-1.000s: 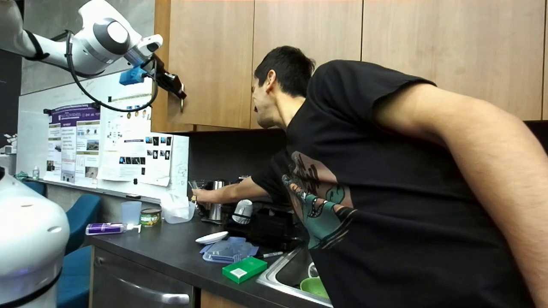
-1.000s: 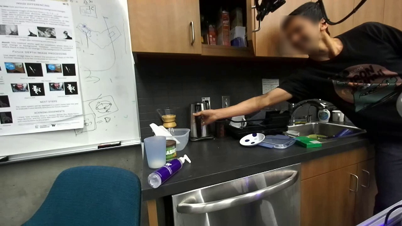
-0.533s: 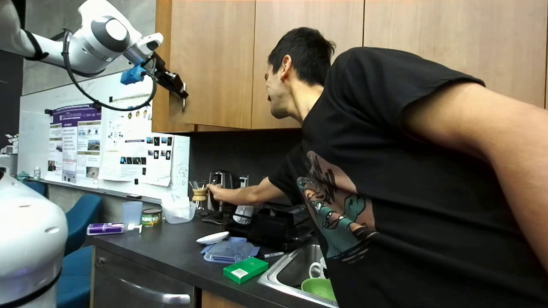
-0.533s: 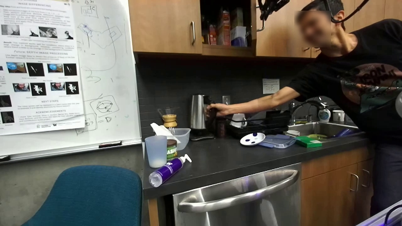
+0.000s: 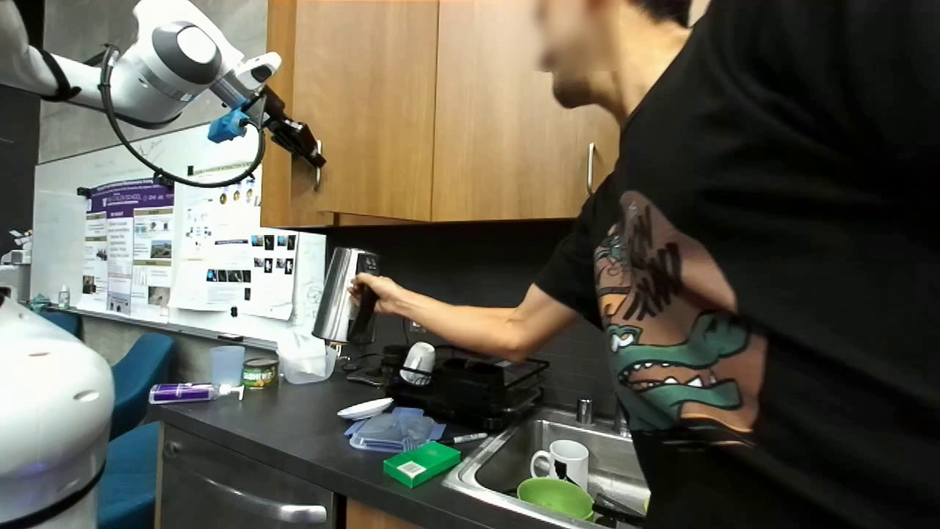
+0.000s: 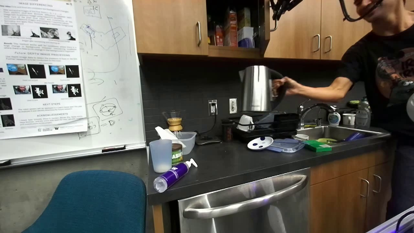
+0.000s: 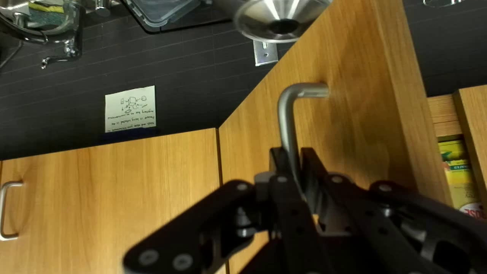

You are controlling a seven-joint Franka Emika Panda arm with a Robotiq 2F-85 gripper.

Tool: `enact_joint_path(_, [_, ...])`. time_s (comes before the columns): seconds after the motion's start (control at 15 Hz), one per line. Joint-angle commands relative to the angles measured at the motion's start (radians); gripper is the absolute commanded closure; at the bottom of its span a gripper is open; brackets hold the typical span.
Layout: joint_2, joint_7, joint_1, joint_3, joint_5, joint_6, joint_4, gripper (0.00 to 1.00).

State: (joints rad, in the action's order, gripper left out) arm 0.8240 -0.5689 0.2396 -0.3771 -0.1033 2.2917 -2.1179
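In the wrist view my gripper (image 7: 293,152) is shut on the metal cabinet handle (image 7: 288,121), its two black fingers close on either side of the bar. The handle belongs to a wooden cabinet door (image 7: 357,114) that stands swung outward at an angle. Both exterior views show the gripper (image 5: 316,156) up at the handle (image 6: 274,25), partly cut off by the top edge in one of them. Beside the door the cabinet is open, with several boxes (image 6: 231,29) on its shelf.
A person (image 6: 381,74) in black holds a steel kettle (image 6: 257,89) just below the cabinets. The counter (image 6: 223,161) bears a purple bottle (image 6: 173,176), cup (image 6: 160,155), can (image 6: 176,153), spotted plate (image 6: 259,143), green box (image 5: 421,463) and dish rack (image 5: 470,382). A closed door (image 7: 114,182) adjoins.
The cabinet door has swung slightly further open, my gripper moving with its handle. The person has lifted the kettle off its base and drawn it toward the sink side.
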Motion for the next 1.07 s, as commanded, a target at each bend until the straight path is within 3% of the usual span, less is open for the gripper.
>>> enact_joint_path(0.0, [-0.032, -0.052, 0.064, 0.044, -0.041, 0.063, 0.062, 0.97])
enact_joint_path(0.47, [-0.026, -0.047, 0.057, 0.056, -0.034, 0.059, 0.057, 0.97])
enact_joint_path(1.0, [-0.014, 0.011, -0.023, 0.132, 0.041, 0.070, 0.023, 0.97])
